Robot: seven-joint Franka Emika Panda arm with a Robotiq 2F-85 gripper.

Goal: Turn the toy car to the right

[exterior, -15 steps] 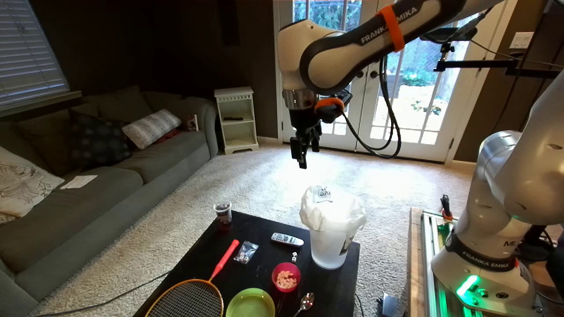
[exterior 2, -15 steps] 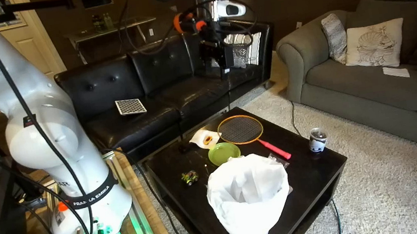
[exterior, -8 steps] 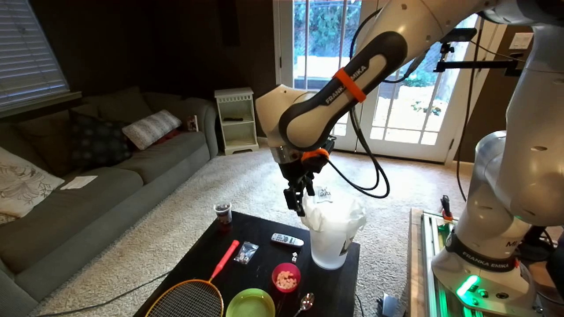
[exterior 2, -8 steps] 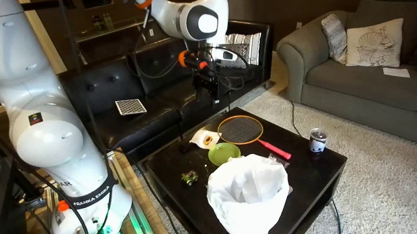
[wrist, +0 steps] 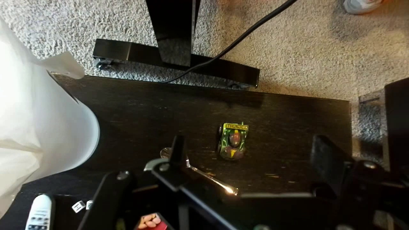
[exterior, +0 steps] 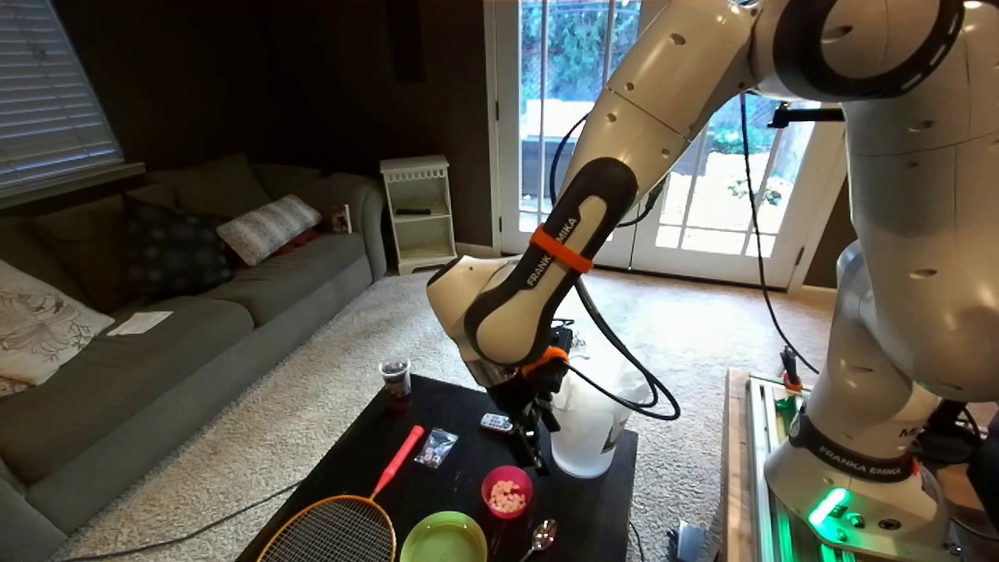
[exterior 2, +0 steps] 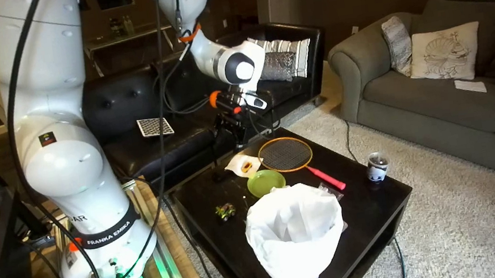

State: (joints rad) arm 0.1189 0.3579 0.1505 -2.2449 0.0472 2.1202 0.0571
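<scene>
The toy car (wrist: 234, 141) is small and green with a yellow strip reading THUNDER. It stands on the black table (wrist: 281, 121) in the wrist view, with the strip end towards the table's edge. It also shows in an exterior view (exterior 2: 225, 212), on the table near the robot's side; elsewhere it is out of frame. My gripper (wrist: 250, 145) is open and empty, its fingers wide apart. In the wrist view the car appears between the fingers, nearer the left one. In an exterior view the gripper (exterior: 538, 451) hangs above the table, apart from the car.
A white lined bin (exterior 2: 290, 248) stands on the table. A spoon (wrist: 211, 179) lies close to the car. A pink bowl (exterior: 507, 493), a green plate (exterior 2: 266, 182), a racket (exterior 2: 285, 154), a remote (wrist: 40, 214) and a cup (exterior 2: 377, 167) are also on the table.
My gripper has come down from high up to a lower place over the table, beside the bin in an exterior view. The car and the other table objects have not moved.
</scene>
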